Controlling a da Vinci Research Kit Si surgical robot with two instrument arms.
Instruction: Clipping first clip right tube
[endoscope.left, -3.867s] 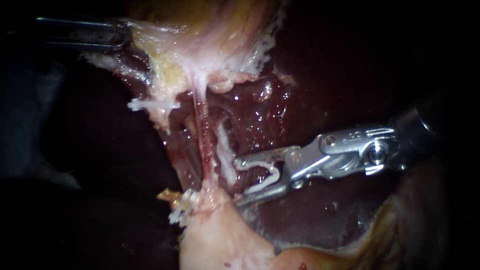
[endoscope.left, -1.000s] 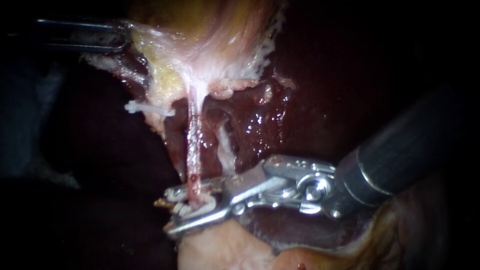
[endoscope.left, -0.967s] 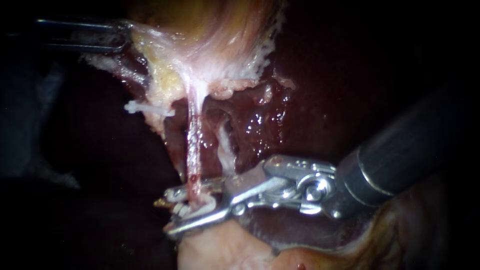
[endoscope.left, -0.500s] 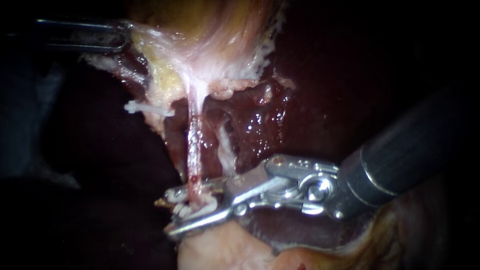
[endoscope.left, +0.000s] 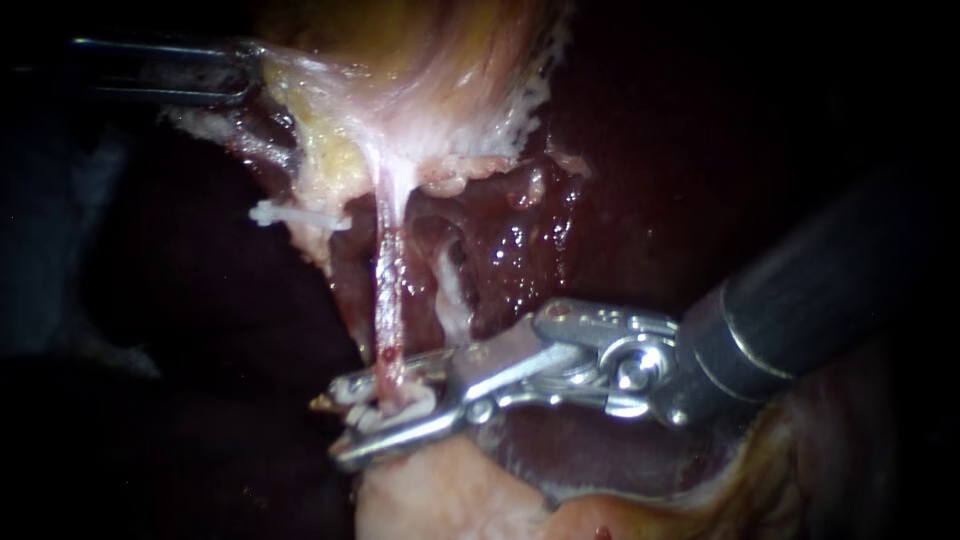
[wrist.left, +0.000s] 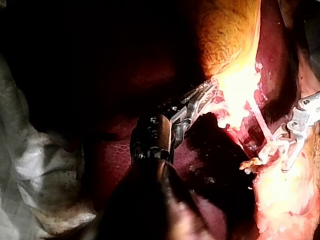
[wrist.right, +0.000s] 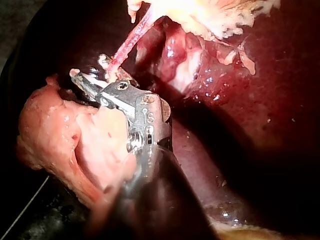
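- Plainly soft: thin pink tube (endoscope.left: 388, 290), taut between gallbladder (endoscope.left: 420, 90) and pale tissue (endoscope.left: 430, 490) below; likely slick, tears easily.
- Take it low: right instrument (endoscope.left: 350, 422) jaws squeeze a clip (endoscope.left: 418, 403) round its foot.
- Left instrument (endoscope.left: 245, 72) jaws clamped on gallbladder edge.
- Liver (endoscope.left: 620, 180) behind.

Shows bright polished metal at jaws and hinge of right instrument (endoscope.left: 340, 424); smooth, dark, semi-matt along its shaft. Looks like dull white plastic at clip (endoscope.left: 368, 418). Glistens wet and glossy across liver (endoscope.left: 520, 250) and tube (endoscope.left: 388, 290). Turns pale, ragged and rough-edged on gallbladder (endoscope.left: 420, 110). Reads as dark metal at left instrument (endoscope.left: 245, 72).
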